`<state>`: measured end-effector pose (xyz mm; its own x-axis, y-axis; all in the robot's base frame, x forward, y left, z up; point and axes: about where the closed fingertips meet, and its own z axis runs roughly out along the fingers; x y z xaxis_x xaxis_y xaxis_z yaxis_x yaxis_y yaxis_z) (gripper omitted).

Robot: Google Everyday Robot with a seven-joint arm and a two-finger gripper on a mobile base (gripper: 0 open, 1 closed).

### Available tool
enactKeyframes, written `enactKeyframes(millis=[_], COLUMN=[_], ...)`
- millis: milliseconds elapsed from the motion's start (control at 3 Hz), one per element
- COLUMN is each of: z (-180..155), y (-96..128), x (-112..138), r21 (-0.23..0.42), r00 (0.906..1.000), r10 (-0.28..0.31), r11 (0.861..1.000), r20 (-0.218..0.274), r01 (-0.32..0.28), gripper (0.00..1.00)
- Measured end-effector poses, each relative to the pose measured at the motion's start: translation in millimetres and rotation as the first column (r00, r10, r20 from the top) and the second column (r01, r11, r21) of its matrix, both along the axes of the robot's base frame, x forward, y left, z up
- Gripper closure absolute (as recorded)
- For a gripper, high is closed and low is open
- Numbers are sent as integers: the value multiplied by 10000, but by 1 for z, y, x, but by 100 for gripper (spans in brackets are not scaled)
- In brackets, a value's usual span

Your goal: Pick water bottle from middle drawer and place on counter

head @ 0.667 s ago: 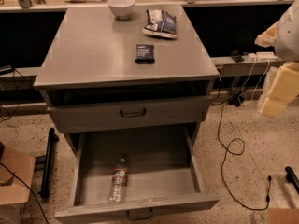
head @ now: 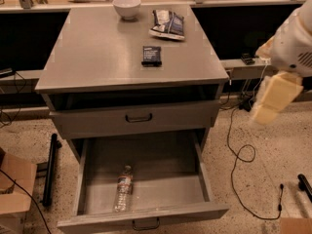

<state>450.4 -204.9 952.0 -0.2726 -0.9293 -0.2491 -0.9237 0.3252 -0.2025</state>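
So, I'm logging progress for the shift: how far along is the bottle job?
Done: the open drawer is pulled out, with the water bottle lying on its side inside. In hand: the end effector hangs right of the cabinet, above drawer level, away from the bottle. Left: reach in, grasp the bottle, set it on the counter.

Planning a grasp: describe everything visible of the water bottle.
The water bottle is small, clear crinkled plastic, white cap, dark reddish label band. It lies on its side on the floor of the open middle drawer, left of centre, cap pointing toward the back. Only the drawer touches it; the claw hangs right of the cabinet, well away.
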Motion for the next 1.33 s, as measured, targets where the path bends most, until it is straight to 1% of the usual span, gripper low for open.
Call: enactKeyframes(millis=[333, 667, 1000, 1333], z=[-44, -86, -130, -130], y=[35, 74, 105, 105], x=[22, 43, 62, 62], r21=[1146, 1851, 2165, 2165], r00=[9973, 9888, 9723, 9723], r10=[-433, -663, -1065, -1065], r11=[9922, 9785, 9644, 9644], r20=[-598, -1338, -2081, -2081], r01=[500, 906, 1520, 1520], gripper=[0, 0, 0, 0])
